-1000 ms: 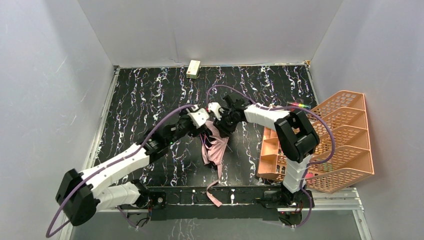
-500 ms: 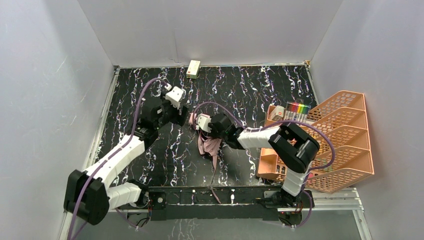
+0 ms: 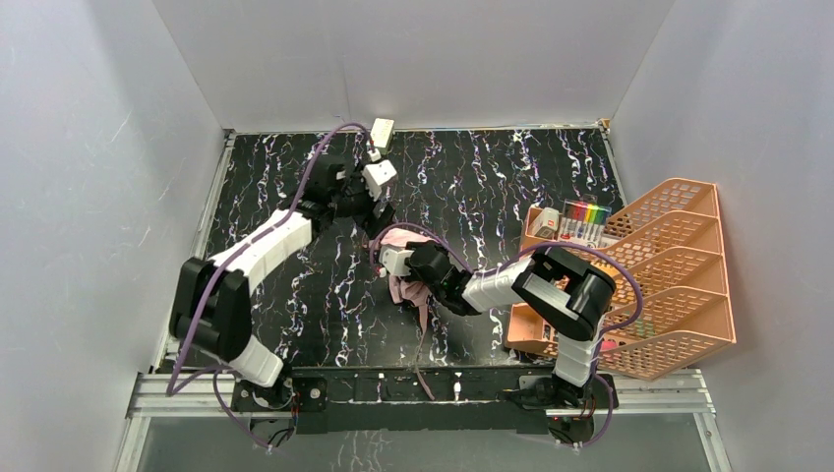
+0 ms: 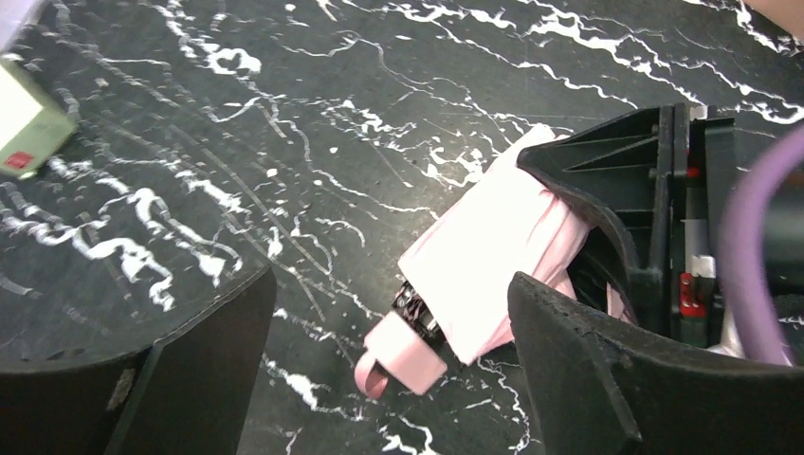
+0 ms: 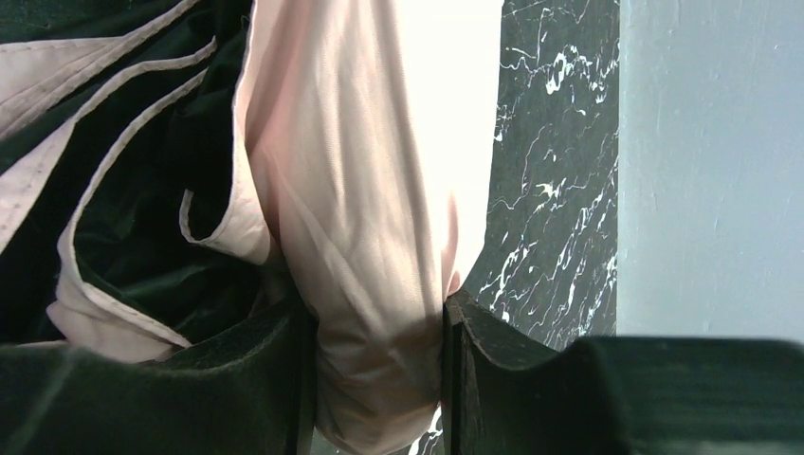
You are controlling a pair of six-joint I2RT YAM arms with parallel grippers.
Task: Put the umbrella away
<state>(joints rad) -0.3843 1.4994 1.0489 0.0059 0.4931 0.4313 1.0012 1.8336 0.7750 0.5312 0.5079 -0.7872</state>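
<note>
in the top view the right gripper (image 3: pixel 401 275) is covering most of the umbrella (image 3: pixel 405 293). in the left wrist view the cream box (image 4: pixel 24 123) is being cropped at 10 o'clock, and the umbrella's body is lying partly hidden behind the right gripper at 3 o'clock. in the right wrist view fabric is running off at 12 and 9 o'clock.

pale pink-and-black folding umbrella (image 4: pixel 493 237): thin cloth, matt, creased | stubby pink handle (image 4: pixel 410 355): smooth plastic | black white-veined surface (image 4: pixel 379 76): smooth, faint sheen | left pincer (image 4: pixel 391 289): matt black plastic, grainy | orange mesh rack (image 3: pixel 679 285): plastic
</note>
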